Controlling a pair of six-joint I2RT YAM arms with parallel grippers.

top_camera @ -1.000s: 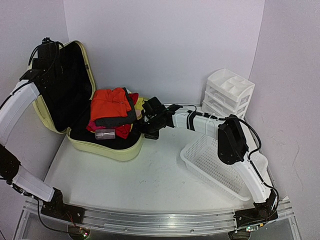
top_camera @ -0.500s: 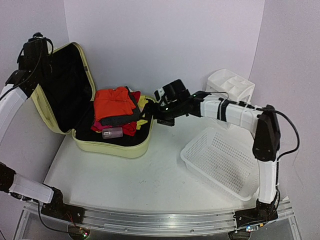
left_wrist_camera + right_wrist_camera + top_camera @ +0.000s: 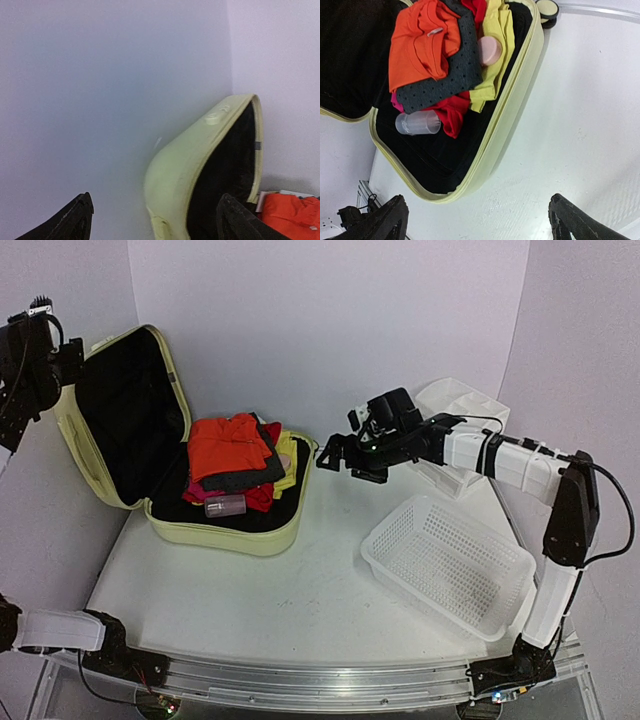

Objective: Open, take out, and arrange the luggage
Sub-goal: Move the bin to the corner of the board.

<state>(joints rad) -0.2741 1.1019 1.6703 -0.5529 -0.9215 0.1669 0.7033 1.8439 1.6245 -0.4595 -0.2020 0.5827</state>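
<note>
Left claw (image 3: 155,195): hanging high beside the left wall, fingers standing wide apart, gripping nothing.
Luggage (image 3: 230,535): lying at the left rear of the surface (image 3: 280,610), lid standing open toward the left wall, holding folded clothes (image 3: 230,450) and a clear bottle (image 3: 224,505).
Right claw (image 3: 477,200): hovering just right of the luggage, fingers spread wide, gripping nothing.
White basket (image 3: 450,560): sitting at right front.
Drawer organizer (image 3: 470,405): standing at right rear.

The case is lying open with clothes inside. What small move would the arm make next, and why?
Probably draw the right pincer further up and to the right, away from the luggage. That pincer is open, empty and already moving up and away from the luggage.
</note>
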